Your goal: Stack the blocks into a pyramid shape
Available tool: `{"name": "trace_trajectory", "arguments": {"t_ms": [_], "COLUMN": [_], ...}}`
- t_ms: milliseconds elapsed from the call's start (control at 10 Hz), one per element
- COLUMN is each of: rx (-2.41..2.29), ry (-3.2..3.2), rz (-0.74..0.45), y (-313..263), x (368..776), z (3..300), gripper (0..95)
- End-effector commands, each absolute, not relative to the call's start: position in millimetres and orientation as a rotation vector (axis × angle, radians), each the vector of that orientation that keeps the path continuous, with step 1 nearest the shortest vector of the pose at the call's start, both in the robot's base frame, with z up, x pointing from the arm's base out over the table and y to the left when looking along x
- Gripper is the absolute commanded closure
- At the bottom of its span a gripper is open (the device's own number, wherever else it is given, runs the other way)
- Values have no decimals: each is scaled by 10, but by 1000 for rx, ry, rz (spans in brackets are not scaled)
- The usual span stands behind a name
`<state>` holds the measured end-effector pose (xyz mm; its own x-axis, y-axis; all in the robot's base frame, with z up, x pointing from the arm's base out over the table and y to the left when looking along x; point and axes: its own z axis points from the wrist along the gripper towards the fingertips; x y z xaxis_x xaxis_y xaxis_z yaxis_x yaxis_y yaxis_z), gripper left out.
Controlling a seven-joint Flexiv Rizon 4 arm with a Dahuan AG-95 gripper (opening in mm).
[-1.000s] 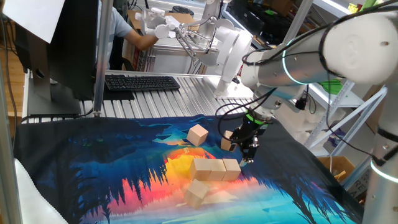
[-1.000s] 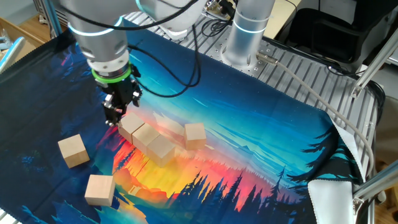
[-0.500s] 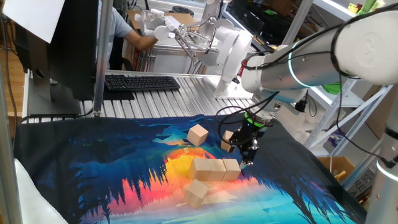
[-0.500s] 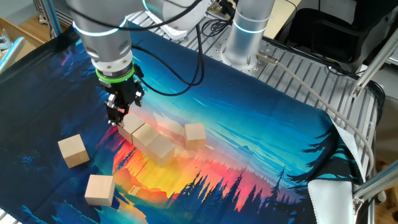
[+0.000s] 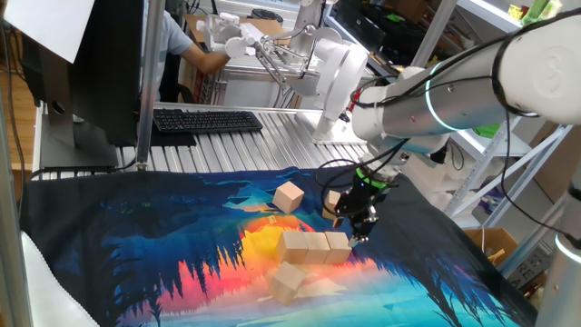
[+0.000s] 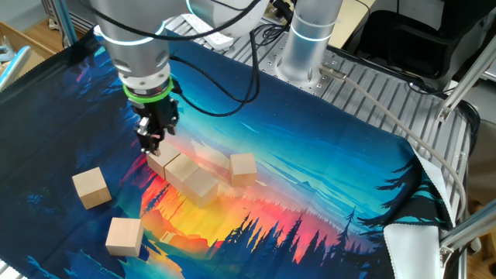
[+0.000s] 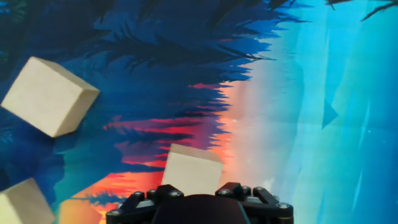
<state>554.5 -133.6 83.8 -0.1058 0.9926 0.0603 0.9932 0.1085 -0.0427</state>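
- The blocks (image 6: 184,170) are showing plain light tan wood, with no paint or marking.
- The cloth (image 6: 325,163) is carrying a printed forest scene: deep blue and teal running into orange, red and yellow, with dark tree shapes.
- The arm (image 5: 427,100) is showing white and silver, with a glowing cyan ring.
- The gripper (image 6: 153,143) is showing black, with a green band above it.
- The keyboard (image 5: 207,120) is showing black.

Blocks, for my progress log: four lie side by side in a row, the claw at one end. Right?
No: three blocks, not four, form that row, as the other fixed view shows; the claw is at one end.
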Motion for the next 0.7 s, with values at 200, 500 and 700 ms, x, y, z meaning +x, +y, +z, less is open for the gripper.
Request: {"name": "trace_trajectory", "arguments": {"t_ms": [200,500,700], "rx": [-1965,-1912,-1888], "ry": [-2343,-2386,-2400], "rz": [-25,-35,-41], "y": [-1443,-1462,-1423], "x": [5826,5916,5970], "z": [836,790,781], "gripper": [380,380,380]}}
